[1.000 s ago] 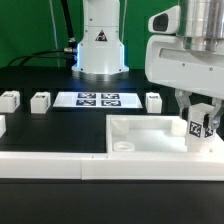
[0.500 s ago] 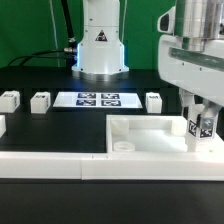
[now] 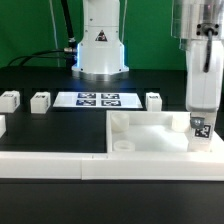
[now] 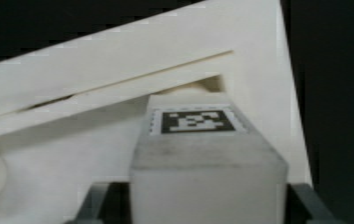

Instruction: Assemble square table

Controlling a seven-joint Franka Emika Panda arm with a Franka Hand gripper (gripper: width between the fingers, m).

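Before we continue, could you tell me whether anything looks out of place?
Nothing stands out. The tabletop lies flat, the pincer holds one leg upright at its corner, and loose legs sit beside the marker board.

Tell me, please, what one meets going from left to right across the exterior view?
first leg → second leg → marker board → third leg → gripper holding the fourth leg

The slab is plain white. The leg at its corner is white too and carries a black-and-white patterned tag. The three loose legs are white. The marker board shows black-and-white tags on white. The tabletop is black and the backdrop green.
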